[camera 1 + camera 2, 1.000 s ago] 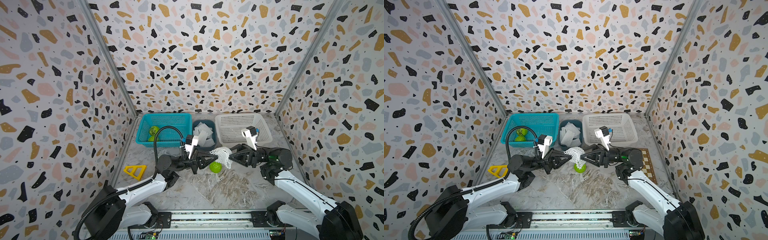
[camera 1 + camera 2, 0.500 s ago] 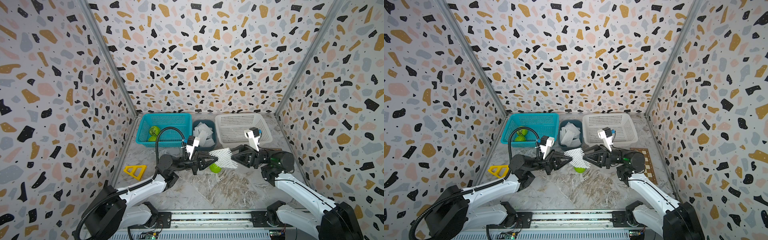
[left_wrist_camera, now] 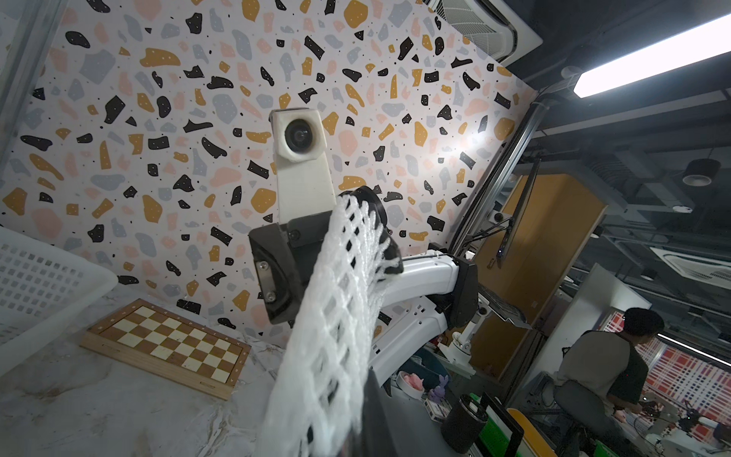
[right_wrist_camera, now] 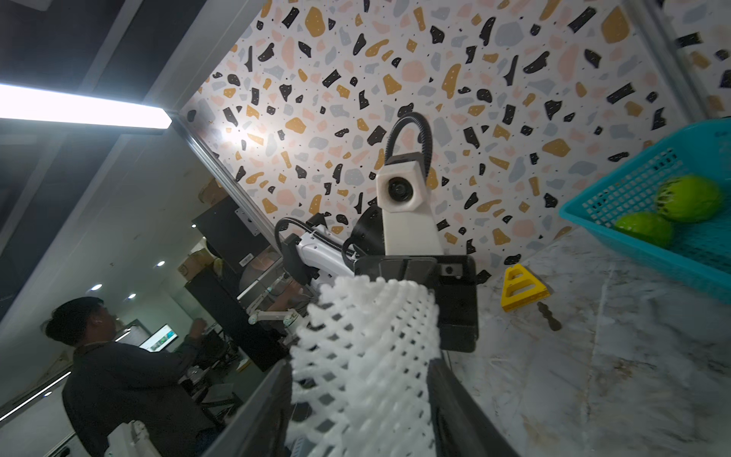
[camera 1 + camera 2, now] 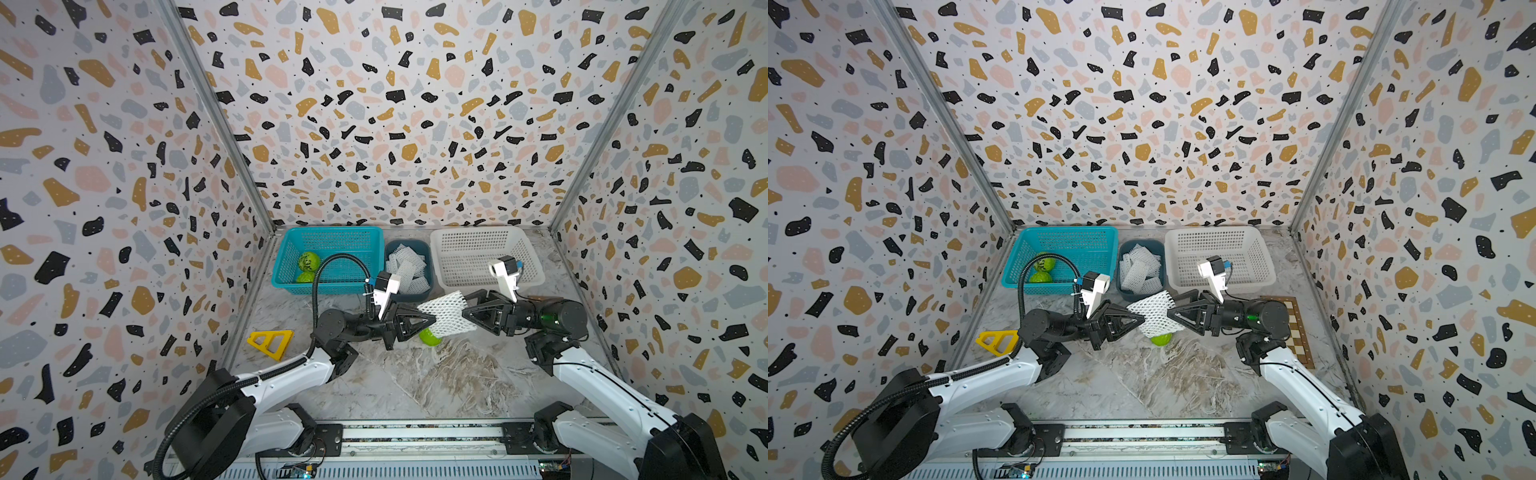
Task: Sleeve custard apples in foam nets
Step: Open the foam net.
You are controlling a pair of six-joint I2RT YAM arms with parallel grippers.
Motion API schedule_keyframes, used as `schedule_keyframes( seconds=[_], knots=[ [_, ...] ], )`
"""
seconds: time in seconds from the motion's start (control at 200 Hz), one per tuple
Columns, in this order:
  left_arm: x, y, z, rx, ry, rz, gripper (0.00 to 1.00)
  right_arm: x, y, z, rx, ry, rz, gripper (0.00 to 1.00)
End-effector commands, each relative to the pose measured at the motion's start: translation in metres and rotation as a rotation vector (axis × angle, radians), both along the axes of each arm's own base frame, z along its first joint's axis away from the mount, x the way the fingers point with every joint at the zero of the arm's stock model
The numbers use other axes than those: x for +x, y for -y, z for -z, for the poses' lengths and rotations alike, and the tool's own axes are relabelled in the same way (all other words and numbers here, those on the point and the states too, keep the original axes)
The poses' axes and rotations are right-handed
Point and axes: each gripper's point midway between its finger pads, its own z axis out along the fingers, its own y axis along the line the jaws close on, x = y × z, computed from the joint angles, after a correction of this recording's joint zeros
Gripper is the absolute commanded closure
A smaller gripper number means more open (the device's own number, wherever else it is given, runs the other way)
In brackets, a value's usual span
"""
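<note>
A white foam net [image 5: 446, 313] [image 5: 1154, 313] hangs stretched between both arms above the table's middle. My left gripper [image 5: 434, 319] [image 5: 1143, 320] is shut on its left edge; in the left wrist view the net [image 3: 336, 316] covers the jaws. My right gripper [image 5: 464, 307] [image 5: 1170, 306] is open, and the net [image 4: 368, 356] spans the gap between its fingers [image 4: 269, 407]. One custard apple [image 5: 430, 337] [image 5: 1161, 339] lies on the table under the net, mostly hidden. Two more custard apples [image 5: 309, 261] [image 4: 688, 198] sit in the blue basket [image 5: 332, 230].
A dark blue bin [image 5: 428, 266] with several spare foam nets stands between the blue basket and a white perforated basket [image 5: 486, 232] at the back. A yellow triangle block [image 5: 270, 343] lies at the left. A chessboard [image 5: 1293, 328] lies at the right wall.
The right gripper's jaws have spread wider and the arm has pulled slightly right. The net is now stretched broader and flatter between the two grippers. The left gripper stays shut.
</note>
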Motion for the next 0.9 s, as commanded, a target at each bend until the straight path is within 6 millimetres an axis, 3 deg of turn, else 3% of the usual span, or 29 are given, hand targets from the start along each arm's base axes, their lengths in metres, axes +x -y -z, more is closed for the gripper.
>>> schedule_keyframes(
  seconds=[0.0, 0.125, 0.3, 0.491, 0.681, 0.891],
  knots=[
    [-0.007, -0.009, -0.017, -0.053, 0.083, -0.005, 1.0, 0.009, 0.017, -0.009, 0.016, 0.022, 0.095, 0.36],
    [-0.007, -0.01, -0.016, -0.037, 0.085, -0.015, 1.0, 0.026, 0.029, 0.006, 0.026, -0.061, 0.185, 0.36],
    [-0.008, -0.007, -0.02, -0.043, 0.086, 0.008, 1.0, 0.034, 0.019, 0.029, 0.014, -0.157, 0.14, 0.41],
    [-0.006, 0.001, -0.028, -0.069, 0.093, 0.05, 1.0, 0.016, -0.008, 0.026, 0.025, -0.138, 0.021, 0.41],
    [-0.003, 0.006, -0.026, -0.058, 0.099, 0.062, 1.0, -0.007, -0.009, 0.006, 0.077, -0.067, -0.082, 0.38],
    [-0.006, 0.008, -0.029, -0.058, 0.114, 0.081, 1.0, -0.034, -0.027, -0.001, 0.051, 0.006, -0.194, 0.36]
  ],
)
